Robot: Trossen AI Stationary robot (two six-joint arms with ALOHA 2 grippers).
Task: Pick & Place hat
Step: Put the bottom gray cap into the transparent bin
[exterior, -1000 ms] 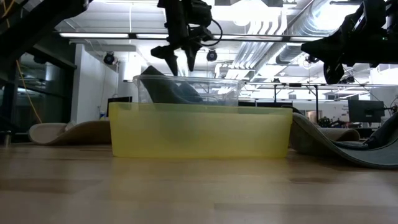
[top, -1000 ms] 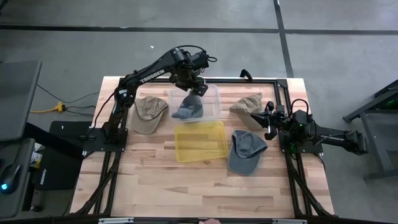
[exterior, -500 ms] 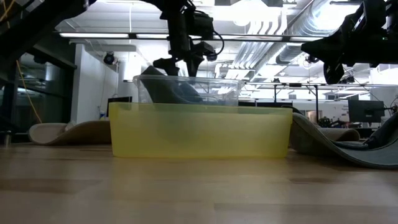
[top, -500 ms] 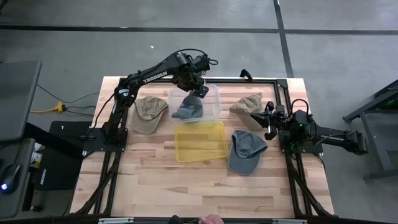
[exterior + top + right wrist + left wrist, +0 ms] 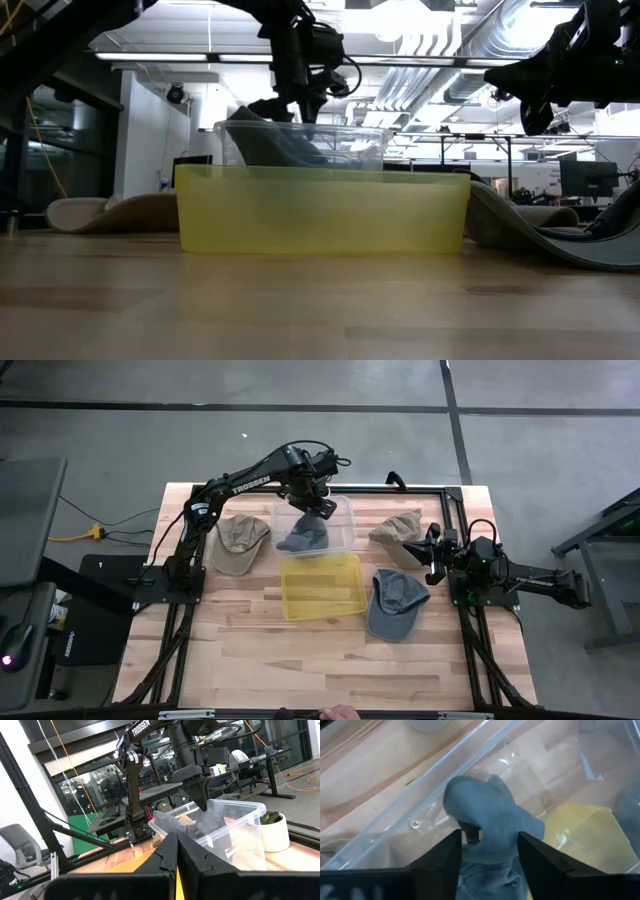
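A grey-blue hat point(image 5: 302, 537) lies crumpled inside the clear bin point(image 5: 345, 510), and one part of it rises against the bin wall point(image 5: 243, 128). My left gripper point(image 5: 322, 508) hangs open at the bin's rim, right over this hat. In the left wrist view its fingers stand on either side of the hat's raised fold point(image 5: 485, 815). My right gripper point(image 5: 433, 556) waits shut near the table's right edge, between a tan hat point(image 5: 398, 530) and a blue-grey hat point(image 5: 395, 603).
A yellow bin point(image 5: 322, 586) sits just on the near side of the clear bin. A khaki hat point(image 5: 240, 540) lies to the left of the bins. A white cup with a plant point(image 5: 272, 830) stands beyond the clear bin. Bare wood fills the table's near half.
My left gripper has sunk a little toward the clear bin and turned about its wrist, closing partway over the grey-blue hat. The hat has kept its place in the bin.
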